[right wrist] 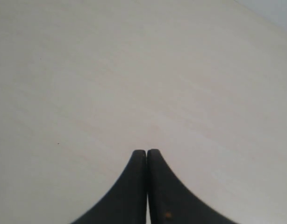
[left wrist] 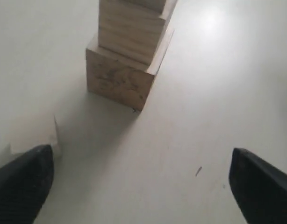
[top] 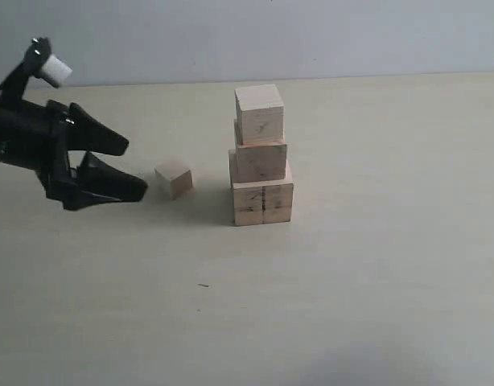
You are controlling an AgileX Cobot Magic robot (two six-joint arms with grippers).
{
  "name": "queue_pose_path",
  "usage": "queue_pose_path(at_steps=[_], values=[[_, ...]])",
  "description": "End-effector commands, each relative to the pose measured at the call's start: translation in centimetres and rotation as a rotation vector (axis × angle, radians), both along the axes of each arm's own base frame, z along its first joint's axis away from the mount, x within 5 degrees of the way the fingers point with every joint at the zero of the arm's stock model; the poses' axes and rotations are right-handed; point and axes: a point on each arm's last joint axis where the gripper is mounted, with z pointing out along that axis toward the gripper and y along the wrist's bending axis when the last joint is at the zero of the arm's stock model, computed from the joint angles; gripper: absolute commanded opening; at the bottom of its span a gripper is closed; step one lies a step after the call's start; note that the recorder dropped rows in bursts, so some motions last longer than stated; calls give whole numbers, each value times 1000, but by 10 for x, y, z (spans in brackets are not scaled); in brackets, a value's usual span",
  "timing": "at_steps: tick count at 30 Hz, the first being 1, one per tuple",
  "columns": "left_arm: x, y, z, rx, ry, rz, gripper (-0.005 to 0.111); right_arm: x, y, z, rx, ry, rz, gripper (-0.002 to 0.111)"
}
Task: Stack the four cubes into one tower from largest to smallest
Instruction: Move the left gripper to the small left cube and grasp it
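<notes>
Left gripper (top: 137, 167), at the left of the table (top: 376, 281): jaws spread wide, holding nothing. The smallest cube (top: 174, 178) rests on the table just ahead of one fingertip, apart from it and not between the jaws. To its right stands the tower (top: 261, 153), three cubes high, with the largest cube (top: 263, 203), marked by a dark vertical seam, at its base. Right gripper (right wrist: 147, 153), seen only in its wrist view: jaws pressed together, empty, over bare tabletop.
</notes>
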Motion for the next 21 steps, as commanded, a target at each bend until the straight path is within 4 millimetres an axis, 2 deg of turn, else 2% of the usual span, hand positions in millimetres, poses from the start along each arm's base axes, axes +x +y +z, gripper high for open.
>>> queue_pose_path(at_steps=[1,4,8,10,12,17,21], values=[[12,-18,-25,-36,-32,-4,105,0,0,0,-3,-4,0,0],[23,-29,-46,41,-65,113,102,0,0,0,-3,-4,0,0],[41,-42,-60,182,-84,342,86,0,0,0,-3,-4,0,0],[45,-52,-65,213,-98,335,76,0,0,0,-3,-4,0,0],[48,-62,-70,193,-93,293,71,0,0,0,-3,-4,0,0],[62,-71,-87,184,-73,277,70,0,0,0,-3,-4,0,0],[64,-70,-91,192,-69,283,70,1,0,1,-2,-16,2,0]])
